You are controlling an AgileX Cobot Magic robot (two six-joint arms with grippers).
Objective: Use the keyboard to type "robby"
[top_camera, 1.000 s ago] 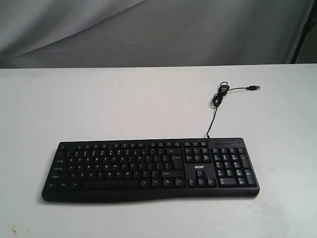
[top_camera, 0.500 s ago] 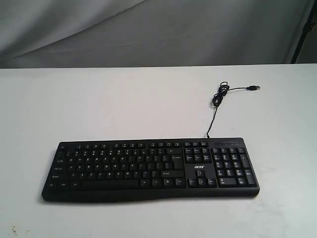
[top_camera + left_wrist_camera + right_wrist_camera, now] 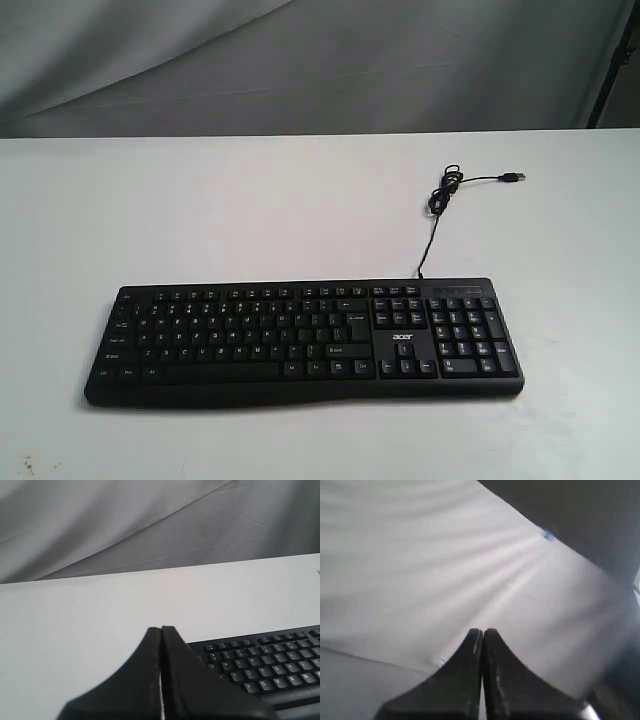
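Typing has not begun, by the look of it: the keyboard (image 3: 300,340) lies flat on the white surface (image 3: 250,200) with no arm over it in the exterior view, its thin USB cable (image 3: 436,215) trailing away from the back edge, unplugged.

The left fingers (image 3: 169,635) are pressed together with nothing between them. The keyboard's letter block (image 3: 265,665) sits beyond and below their tips, off to one side and well apart from them. The right fingers (image 3: 490,637) are likewise closed on nothing and point at the grey backdrop cloth (image 3: 420,555); neither the keyboard nor the surface under it shows past them, so where they stand relative to the keys cannot be told.

The step in hand is, I judge, the approach to the first letter, "r". That key sits in the upper letter row on the keyboard's left half, so the left fingers seem the likelier choice. The next move calls for bringing the closed tips over that one key and pressing straight down. The tips must stay narrow enough to miss the neighbouring keys, and must lift clear before moving on to "o".
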